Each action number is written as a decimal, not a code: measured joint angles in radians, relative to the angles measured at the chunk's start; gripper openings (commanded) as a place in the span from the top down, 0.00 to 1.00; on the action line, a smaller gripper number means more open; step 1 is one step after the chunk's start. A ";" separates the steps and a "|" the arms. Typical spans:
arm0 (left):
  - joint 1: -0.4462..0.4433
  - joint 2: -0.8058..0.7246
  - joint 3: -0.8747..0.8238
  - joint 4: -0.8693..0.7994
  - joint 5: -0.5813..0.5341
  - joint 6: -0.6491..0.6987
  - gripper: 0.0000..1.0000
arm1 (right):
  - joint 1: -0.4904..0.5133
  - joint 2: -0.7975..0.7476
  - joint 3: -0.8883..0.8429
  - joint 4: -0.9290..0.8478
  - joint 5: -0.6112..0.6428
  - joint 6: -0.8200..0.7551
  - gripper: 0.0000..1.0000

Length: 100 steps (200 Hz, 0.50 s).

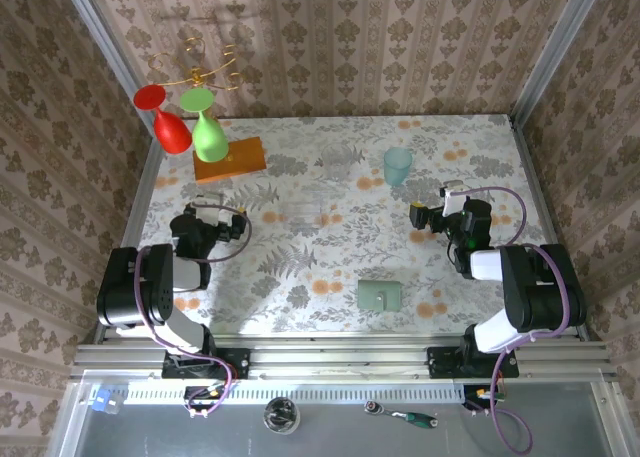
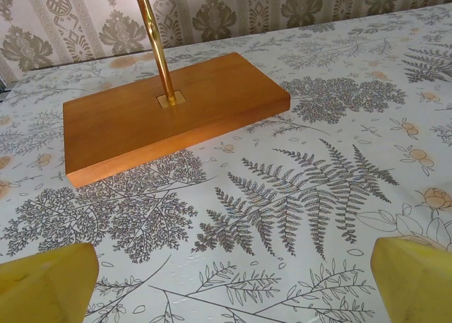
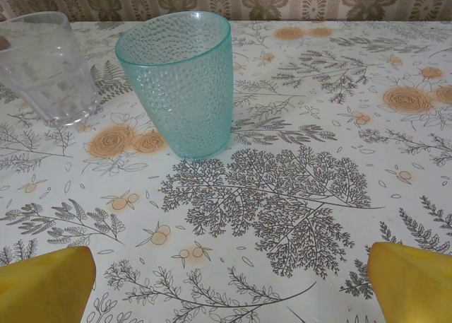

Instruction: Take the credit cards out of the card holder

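Card holder: there it is, the card holder [image 1: 380, 295], flat on the counter [image 1: 300, 267] near the front edge, right of centre, well apart from both arms; its slots are too small to read.
Left gripper: the left gripper [image 1: 207, 220] [image 2: 229, 284] sits on the left side, yellow fingers [image 2: 49, 284] spread wide apart, nothing but patterned counter between them.
Right gripper: the right gripper [image 1: 435, 205] [image 3: 229, 284] is over on the right, fingers [image 3: 46, 284] wide apart too, holding nothing.
Cup: a teal cup [image 1: 397, 165] [image 3: 180, 83] stands upright just ahead of the right gripper.
Glass: a clear glass [image 3: 42, 68] stands left of the cup, not touching it.
Wooden block: far left, the wooden block [image 1: 230, 159] [image 2: 169, 118] has a gold rod [image 2: 155, 40] rising from it.
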 measured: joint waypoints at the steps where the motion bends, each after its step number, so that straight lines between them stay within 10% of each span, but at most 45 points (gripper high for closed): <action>1: 0.000 0.000 0.000 0.000 0.000 0.000 0.00 | 0.000 0.000 0.000 0.000 0.000 0.000 0.00; 100: 0.008 0.000 0.051 -0.077 -0.008 -0.005 0.00 | 0.000 0.000 0.000 0.000 0.000 0.000 0.00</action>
